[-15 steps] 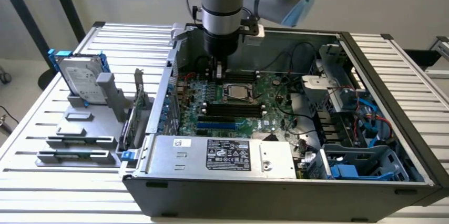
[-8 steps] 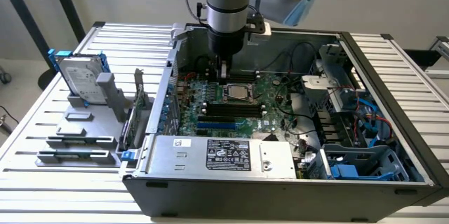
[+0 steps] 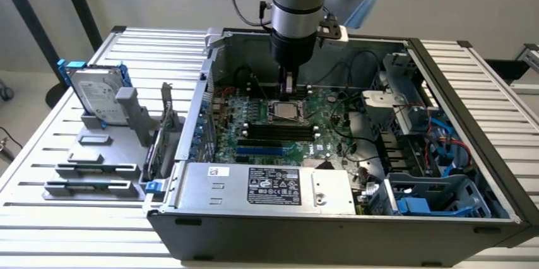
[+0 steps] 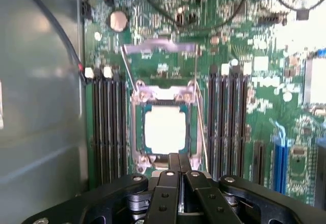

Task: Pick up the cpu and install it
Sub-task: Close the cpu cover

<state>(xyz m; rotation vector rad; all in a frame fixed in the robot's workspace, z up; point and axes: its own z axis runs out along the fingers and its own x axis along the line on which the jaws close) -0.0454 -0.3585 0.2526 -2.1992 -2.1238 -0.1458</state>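
Your tool is fully closed with nothing between its fingers, and hangs straight down over the socket in the motherboard. Its tips sit just above the socket's frame, beside the cpu. The cpu lies flat and square in the socket, silvery top up, so the placing looks done and you are judging the seating. Hold the tool vertical and make any contact light and straight down. A sideways drag could shift the chip on the contacts beneath it. Mind the load plate, which stands open beyond the socket, and the thin lever wire alongside it, since both are near the fingers. The empty memory slots flank the socket closely on either side. The open case fills the middle of the table. Besides the motherboard it holds a power supply along its near wall and blue drive caddies in the corner at the exterior view's right. Loose cables cross the far part of the case. Near the table's edge at the exterior view's left, a grey holder carries the hard drive upright.
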